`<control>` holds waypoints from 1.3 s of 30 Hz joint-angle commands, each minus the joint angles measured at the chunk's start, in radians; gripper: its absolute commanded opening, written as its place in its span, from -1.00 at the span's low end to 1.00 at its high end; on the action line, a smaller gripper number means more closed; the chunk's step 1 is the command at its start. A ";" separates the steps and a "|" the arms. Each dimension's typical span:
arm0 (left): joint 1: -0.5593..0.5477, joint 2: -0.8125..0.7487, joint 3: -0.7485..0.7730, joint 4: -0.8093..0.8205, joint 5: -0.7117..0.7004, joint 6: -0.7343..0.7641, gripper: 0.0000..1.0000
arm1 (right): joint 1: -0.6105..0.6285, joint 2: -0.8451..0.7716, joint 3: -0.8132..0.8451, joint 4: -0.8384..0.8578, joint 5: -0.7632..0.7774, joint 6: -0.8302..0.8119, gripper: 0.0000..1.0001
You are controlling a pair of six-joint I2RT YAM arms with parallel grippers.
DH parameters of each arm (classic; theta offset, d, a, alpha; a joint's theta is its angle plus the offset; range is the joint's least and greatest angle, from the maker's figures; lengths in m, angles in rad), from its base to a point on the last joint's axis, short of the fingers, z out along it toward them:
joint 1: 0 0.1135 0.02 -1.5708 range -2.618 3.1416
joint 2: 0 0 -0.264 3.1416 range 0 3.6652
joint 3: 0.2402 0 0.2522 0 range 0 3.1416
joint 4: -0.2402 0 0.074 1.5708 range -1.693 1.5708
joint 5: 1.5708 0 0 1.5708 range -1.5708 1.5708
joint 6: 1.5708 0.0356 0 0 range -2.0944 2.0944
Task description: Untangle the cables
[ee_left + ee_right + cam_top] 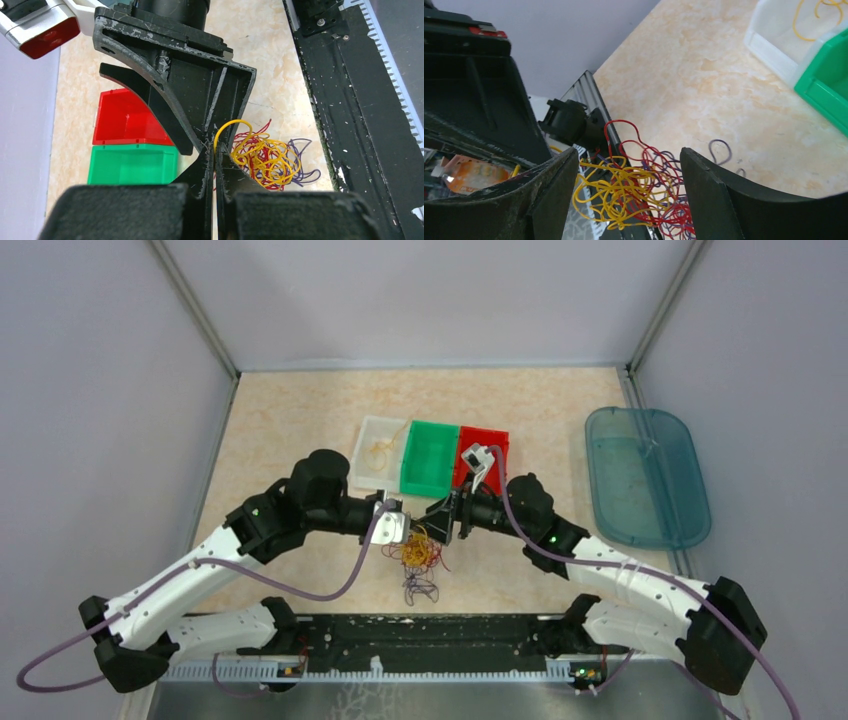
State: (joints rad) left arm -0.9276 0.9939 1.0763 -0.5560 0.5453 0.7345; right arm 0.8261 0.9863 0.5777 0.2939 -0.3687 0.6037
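My left end effector (215, 150) is clamped shut on a loop of the yellow cable (234, 121), which rises out of the tangled cables (265, 160). My right end effector (629, 155) stands open, one jaw on each side of the bundle, gripping nothing. The tangle hangs in the air from my left end effector, above the near part of the table (300, 420), close to the base rail (400, 650). I'd go slowly here: close the right on red or purple strands only, then draw the two apart sideways. Both arms are elbowed inward with their wrists facing and nearly touching, and the row of bins (425, 485) lies beyond them.
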 commanded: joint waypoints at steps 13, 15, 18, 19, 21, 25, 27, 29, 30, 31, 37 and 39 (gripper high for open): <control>-0.003 -0.040 -0.023 0.144 -0.016 0.054 -0.99 | -0.002 0.017 0.008 0.159 -0.127 0.056 0.55; -0.003 -0.041 -0.017 0.146 -0.014 0.067 -0.99 | -0.002 0.017 0.013 0.139 -0.129 0.050 0.55; -0.003 -0.048 -0.017 0.124 -0.012 0.114 -0.99 | -0.002 -0.024 0.018 0.059 -0.095 0.018 0.56; -0.002 -0.053 -0.021 0.112 -0.008 0.141 -0.99 | -0.002 -0.046 0.017 0.017 -0.077 0.006 0.56; -0.003 -0.063 -0.030 0.111 -0.006 0.156 -0.99 | -0.004 -0.089 0.017 -0.048 -0.033 -0.018 0.56; -0.002 -0.067 -0.033 0.108 -0.001 0.157 -0.99 | -0.007 -0.142 0.012 -0.098 -0.007 -0.036 0.57; -0.002 -0.066 -0.032 0.109 0.005 0.153 -0.99 | -0.007 -0.136 0.012 -0.089 -0.024 -0.033 0.57; -0.003 -0.062 -0.032 0.119 0.010 0.147 -0.99 | -0.007 -0.118 0.015 -0.063 -0.050 -0.021 0.57; -0.003 -0.059 -0.030 0.122 0.015 0.146 -0.99 | -0.007 -0.110 0.016 -0.046 -0.063 -0.015 0.57; -0.003 -0.057 -0.029 0.127 0.018 0.145 -0.99 | -0.007 -0.099 0.018 -0.032 -0.069 -0.010 0.57; -0.004 -0.037 -0.027 0.160 0.026 0.126 -0.99 | -0.007 -0.045 0.030 0.079 -0.070 0.031 0.57; -0.004 -0.034 -0.029 0.170 0.030 0.123 -0.99 | -0.007 -0.021 0.025 0.141 -0.080 0.062 0.57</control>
State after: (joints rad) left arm -0.9298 0.9554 1.0489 -0.4416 0.5430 0.8642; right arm 0.8215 0.9379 0.5758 0.2638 -0.4229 0.6155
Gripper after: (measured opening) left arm 0.007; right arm 0.784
